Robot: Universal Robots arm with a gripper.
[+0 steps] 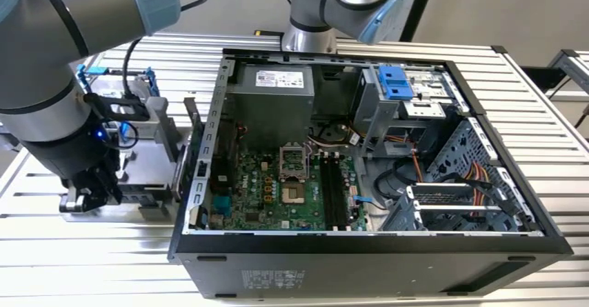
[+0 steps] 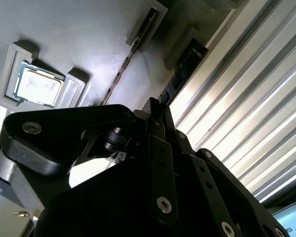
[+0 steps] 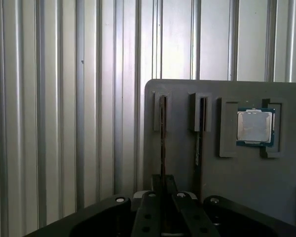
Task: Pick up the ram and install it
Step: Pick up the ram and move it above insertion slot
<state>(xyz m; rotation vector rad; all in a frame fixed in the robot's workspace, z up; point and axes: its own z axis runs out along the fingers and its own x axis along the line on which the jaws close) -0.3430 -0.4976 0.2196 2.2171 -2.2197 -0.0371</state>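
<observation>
Robot arm (image 1: 55, 79) fills the exterior view's left, its gripper (image 1: 90, 198) low over a grey parts tray (image 1: 158, 209) on the ribbed metal table (image 1: 92, 265), just beside the open computer case (image 1: 368, 252) at centre frame. In the first wrist view the fingers (image 3: 150, 212) pinch the ram (image 3: 163, 133), which stands on edge in the tray slot nearest the tray's border, with a second stick (image 3: 199, 133) and a processor chip (image 3: 255, 127) in the holders beyond. In the second wrist view the same dark stick runs edge-on from its slot to the closed fingertips, beside the table's ribs.
</observation>
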